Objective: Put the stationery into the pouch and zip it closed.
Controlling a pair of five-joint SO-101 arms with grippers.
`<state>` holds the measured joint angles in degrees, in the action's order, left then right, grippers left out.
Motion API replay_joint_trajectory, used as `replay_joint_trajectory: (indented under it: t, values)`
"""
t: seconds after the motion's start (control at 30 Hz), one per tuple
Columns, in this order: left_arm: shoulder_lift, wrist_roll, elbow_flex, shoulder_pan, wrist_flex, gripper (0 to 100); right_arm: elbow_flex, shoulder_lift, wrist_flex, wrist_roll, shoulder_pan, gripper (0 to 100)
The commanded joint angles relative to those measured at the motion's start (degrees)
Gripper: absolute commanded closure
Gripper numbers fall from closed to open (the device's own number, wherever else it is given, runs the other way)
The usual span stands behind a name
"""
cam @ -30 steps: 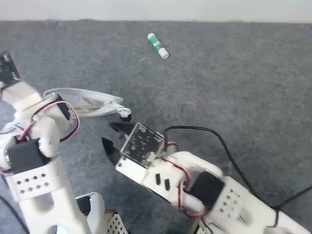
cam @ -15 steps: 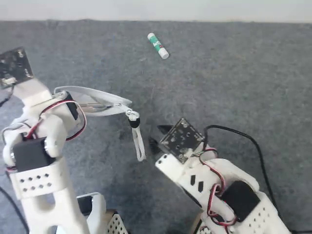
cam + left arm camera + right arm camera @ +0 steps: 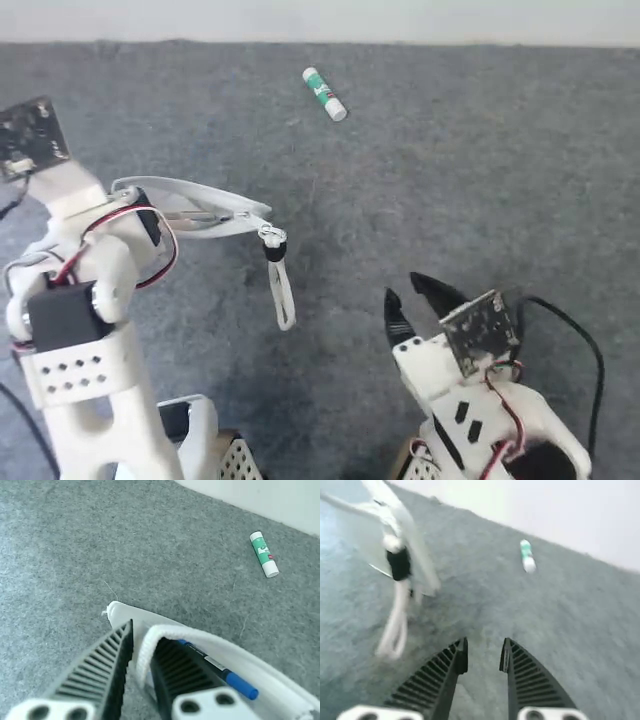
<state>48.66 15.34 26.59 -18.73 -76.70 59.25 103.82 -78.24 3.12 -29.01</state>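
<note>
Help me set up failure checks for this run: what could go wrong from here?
The glue stick lies far from the open, empty right gripper; being round, it may roll when pinched. The left gripper pinches just one edge of the pouch, so it could slip or tip out the blue pen. The zipper strap dangles loose and may swing away from a grasp.

You work at a robotics lab bench point(image 3: 500, 170): grey felt cover, plain white wall point(image 3: 420, 20) behind, a bare circuit board point(image 3: 32, 135) and loose red wiring point(image 3: 172, 250) on the left arm point(image 3: 80, 400).
</note>
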Motion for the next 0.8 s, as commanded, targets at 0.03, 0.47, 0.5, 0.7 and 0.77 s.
replay_joint_trajectory:
  t: [0.03, 0.47, 0.5, 0.7, 0.77]
  values:
    - [0.4, 0.3, -4.1, 0.2, 1.1, 99, 0.0, 0.2, -1.7, -0.7, 6.1, 88.5]
    - [0.4, 0.0, -4.0, -4.3, -2.5, 99, 1.2, 0.3, -2.2, -0.8, 19.7, 88.7]
    - [0.4, 0.0, -4.0, -4.7, -2.4, 99, 2.7, 0.3, -1.9, -0.8, 21.6, 88.6]
    - [0.4, 0.2, -3.9, -4.7, -2.2, 99, 16.5, 0.3, 4.2, -0.7, 28.4, 88.6]
    - [0.4, 0.1, -3.9, -4.7, -2.1, 99, 20.4, 0.3, 6.6, -0.7, 29.6, 88.6]
